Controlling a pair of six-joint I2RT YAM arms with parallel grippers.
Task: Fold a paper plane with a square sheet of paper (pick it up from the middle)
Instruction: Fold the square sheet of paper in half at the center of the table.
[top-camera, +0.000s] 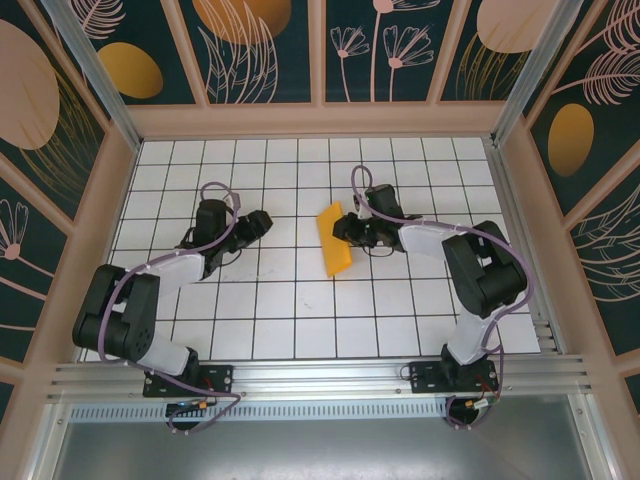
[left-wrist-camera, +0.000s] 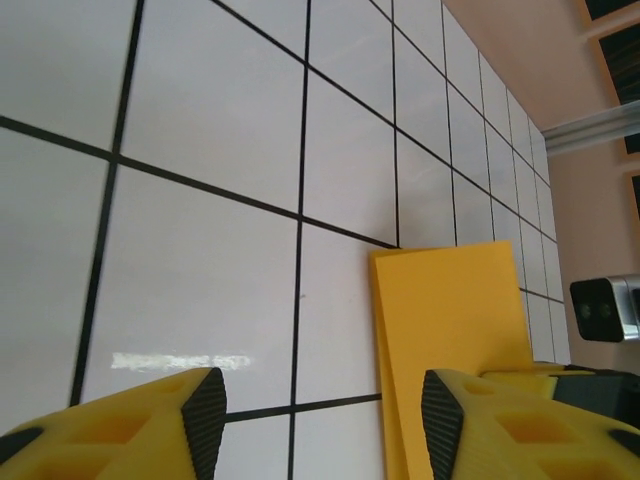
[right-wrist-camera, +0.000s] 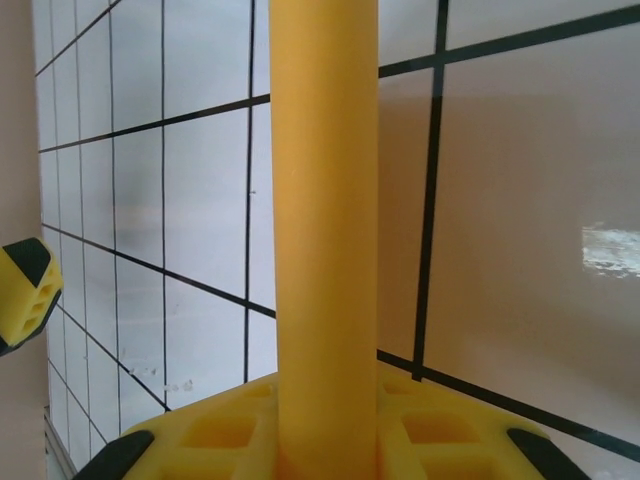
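White gridded desk (top-camera: 300, 320) is carrying 1 folded orange sheet of paper (top-camera: 335, 240) near its middle. My right hand (top-camera: 350, 231) is clamping its edge, my fingers (right-wrist-camera: 230, 435) hiding the pinched part. My left hand (top-camera: 262, 222) is hovering released beside it, 2 pads (left-wrist-camera: 205, 420) gaping over tiles.

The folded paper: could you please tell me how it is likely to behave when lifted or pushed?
The paper looks thin, so probably light and floppy away from its fold. Pinched in the right gripper, it stands straight, so the fold likely stiffens it. Pushed, it may slide on the glossy table.
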